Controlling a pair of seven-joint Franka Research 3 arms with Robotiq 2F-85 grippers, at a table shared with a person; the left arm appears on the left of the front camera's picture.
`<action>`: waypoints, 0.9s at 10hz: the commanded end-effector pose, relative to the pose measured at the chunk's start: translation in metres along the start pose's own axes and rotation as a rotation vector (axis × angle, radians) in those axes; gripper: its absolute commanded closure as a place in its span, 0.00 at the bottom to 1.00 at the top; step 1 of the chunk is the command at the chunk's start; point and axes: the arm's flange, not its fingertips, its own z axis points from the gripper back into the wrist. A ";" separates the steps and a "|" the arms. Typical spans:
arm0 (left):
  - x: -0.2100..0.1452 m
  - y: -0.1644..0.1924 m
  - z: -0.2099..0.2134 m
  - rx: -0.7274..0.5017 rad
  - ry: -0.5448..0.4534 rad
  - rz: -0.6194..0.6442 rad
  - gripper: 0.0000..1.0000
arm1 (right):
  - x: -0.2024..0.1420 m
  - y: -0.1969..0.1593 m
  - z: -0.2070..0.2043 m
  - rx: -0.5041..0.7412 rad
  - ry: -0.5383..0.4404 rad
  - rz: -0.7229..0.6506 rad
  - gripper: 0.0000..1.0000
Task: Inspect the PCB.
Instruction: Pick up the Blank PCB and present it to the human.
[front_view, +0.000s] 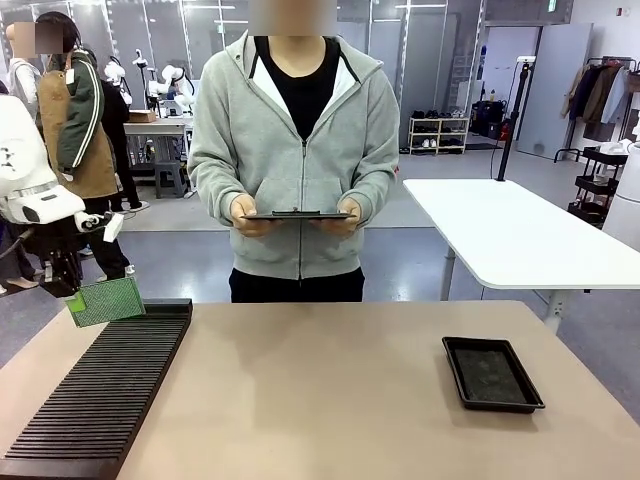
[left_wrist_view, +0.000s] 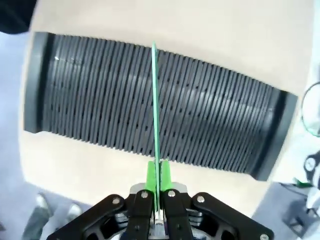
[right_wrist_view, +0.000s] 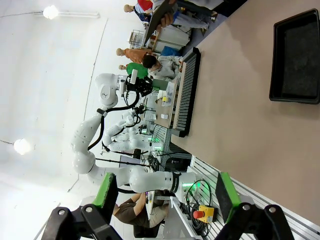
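Observation:
My left gripper (front_view: 70, 290) is shut on the edge of the green PCB (front_view: 106, 301) and holds it well above the middle of the long black slotted rack (front_view: 100, 392). In the left wrist view the PCB (left_wrist_view: 155, 110) stands edge-on between the green pads (left_wrist_view: 150, 176), over the rack's slots (left_wrist_view: 125, 95). My right gripper (right_wrist_view: 162, 200) is open with nothing between its fingers, well above the table. The other arm with the green board (right_wrist_view: 136, 70) shows small and far in that view.
A person in a grey hoodie stands at the far side holding a dark flat tablet (front_view: 298, 214) in both hands. A shallow black tray (front_view: 492, 373) lies at the right of the table (front_view: 320, 380), also seen as the tray (right_wrist_view: 295, 60). A white table (front_view: 520, 235) stands behind.

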 end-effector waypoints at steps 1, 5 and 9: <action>-0.012 -0.010 0.002 -0.057 -0.091 0.026 1.00 | -0.001 0.001 0.002 0.003 0.006 0.005 0.00; -0.034 0.007 -0.013 -0.416 -0.411 0.403 1.00 | -0.001 0.001 0.002 0.003 0.006 0.005 0.00; -0.027 0.026 -0.077 -0.678 -0.781 0.669 1.00 | -0.001 0.001 0.002 0.003 0.006 0.005 0.00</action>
